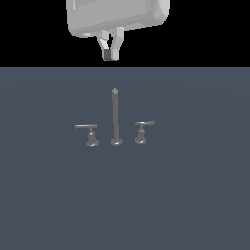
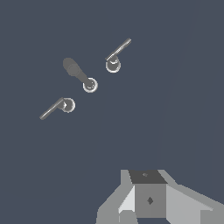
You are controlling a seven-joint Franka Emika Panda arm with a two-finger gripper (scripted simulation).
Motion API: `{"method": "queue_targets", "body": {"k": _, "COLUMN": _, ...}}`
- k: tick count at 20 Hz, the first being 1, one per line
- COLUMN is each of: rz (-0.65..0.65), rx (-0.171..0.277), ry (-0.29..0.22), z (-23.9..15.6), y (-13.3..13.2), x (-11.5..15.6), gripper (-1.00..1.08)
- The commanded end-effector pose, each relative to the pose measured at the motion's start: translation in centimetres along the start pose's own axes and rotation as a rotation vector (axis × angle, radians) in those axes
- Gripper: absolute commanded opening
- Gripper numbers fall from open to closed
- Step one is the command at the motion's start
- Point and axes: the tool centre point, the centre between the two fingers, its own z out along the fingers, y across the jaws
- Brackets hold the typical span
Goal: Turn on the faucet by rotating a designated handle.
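Three pieces: faucet is a small grey set on the surface; tall post in the middle, one low lever each side.
Arm: big white body hangs high above the set, well apart from all of it.
Tool: tool points down, fingers drawn close together at the tips w/ nothing between them; looks closed or nearly so, holds nothing.
Post: upright, thin, tallest part; stands between tool's path and both levers. Risk: a straight drop from here would prob. strike the post top, since tool sits almost over it.
Wrong handle: long flat bar, on exterior view's left. Risk: the two look alike from above, esp. in wrist view; turning this one does nothing for the task.
Target handle: handle w/ short, slightly slanted lever, just beside the post on exterior view's right; seen also from the wrist.
Lever tip: thin, tapered. Risk: a push near the base gives little turn; a push too far out may slip off the end. Closed fingers mean hooking or pushing only, so contact side matters.
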Motion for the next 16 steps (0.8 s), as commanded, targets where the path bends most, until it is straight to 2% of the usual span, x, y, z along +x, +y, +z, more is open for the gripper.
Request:
{"method": "queue_targets", "body": {"k": 1, "rz": 0.058, "rx": 0.004, "ry": 0.003, "z": 1.5, "y": -0.8, "x": 1.4, "gripper": -1.00}}
{"method": "queue_targets", "body": {"k": 16, "rz": 0.392, "rx": 0.017, "ry": 0.020, "z": 10.3, "y": -3.6, "x": 10.7, "gripper": -1.00}}
